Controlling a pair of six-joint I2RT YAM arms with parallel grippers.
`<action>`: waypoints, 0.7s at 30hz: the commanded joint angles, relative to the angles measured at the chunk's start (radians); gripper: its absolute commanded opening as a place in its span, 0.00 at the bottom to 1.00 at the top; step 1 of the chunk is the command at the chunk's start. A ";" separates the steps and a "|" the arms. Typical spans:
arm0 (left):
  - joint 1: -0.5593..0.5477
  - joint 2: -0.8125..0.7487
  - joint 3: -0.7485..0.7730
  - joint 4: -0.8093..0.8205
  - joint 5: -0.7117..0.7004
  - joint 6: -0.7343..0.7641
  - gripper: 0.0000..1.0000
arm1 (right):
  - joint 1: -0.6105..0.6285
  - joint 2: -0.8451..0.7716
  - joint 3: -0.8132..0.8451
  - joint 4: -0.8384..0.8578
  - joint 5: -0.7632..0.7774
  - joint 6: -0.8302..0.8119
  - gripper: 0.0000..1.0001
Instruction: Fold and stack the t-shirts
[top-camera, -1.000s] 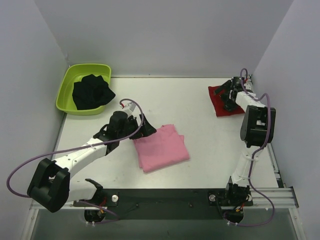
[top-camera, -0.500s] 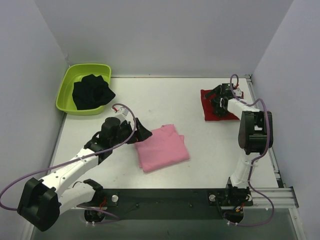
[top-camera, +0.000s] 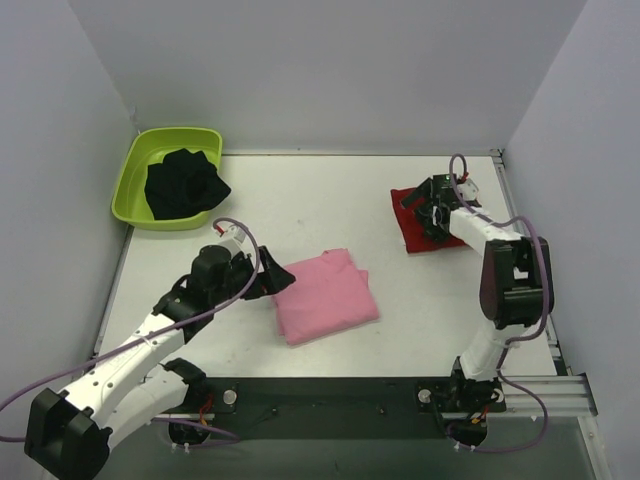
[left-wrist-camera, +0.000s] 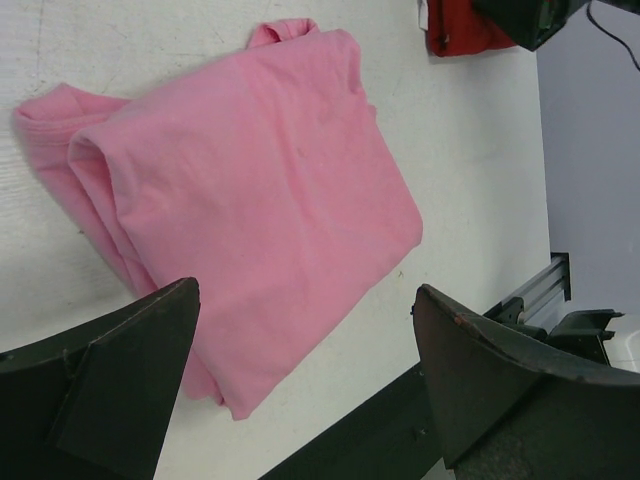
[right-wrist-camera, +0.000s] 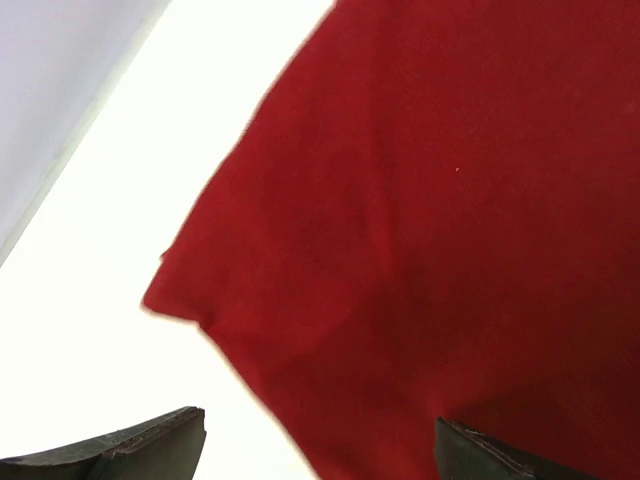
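The light pink t-shirt (top-camera: 325, 297) lies folded in the middle of the table, and it fills the left wrist view (left-wrist-camera: 250, 170). My left gripper (top-camera: 278, 277) hovers at its left edge, open, with nothing between the fingers (left-wrist-camera: 305, 300). The deep red t-shirt (top-camera: 408, 232) lies folded at the back right (right-wrist-camera: 430, 200), and its corner shows in the left wrist view (left-wrist-camera: 460, 30). My right gripper (top-camera: 432, 210) sits low on top of it, jaws spread wide (right-wrist-camera: 320, 420) over the red cloth and not pinching it.
A lime green tub (top-camera: 135, 170) holding dark crumpled cloth (top-camera: 185, 185) stands at the back left corner. White walls close in the table on three sides. A metal rail (top-camera: 520, 385) runs along the near edge.
The red t-shirt has slid left and nearer together with my right gripper. My left arm has drawn back toward the near left, from the pink shirt's far corner to its left edge.
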 joint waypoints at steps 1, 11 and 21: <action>-0.005 -0.034 -0.006 -0.102 -0.047 0.000 0.97 | 0.044 -0.194 -0.041 -0.006 0.131 -0.142 1.00; -0.035 -0.023 -0.162 -0.116 -0.047 -0.151 0.98 | 0.237 -0.368 -0.113 -0.101 0.202 -0.319 1.00; -0.201 -0.036 -0.239 -0.072 -0.104 -0.362 0.97 | 0.321 -0.437 -0.214 -0.069 0.213 -0.334 1.00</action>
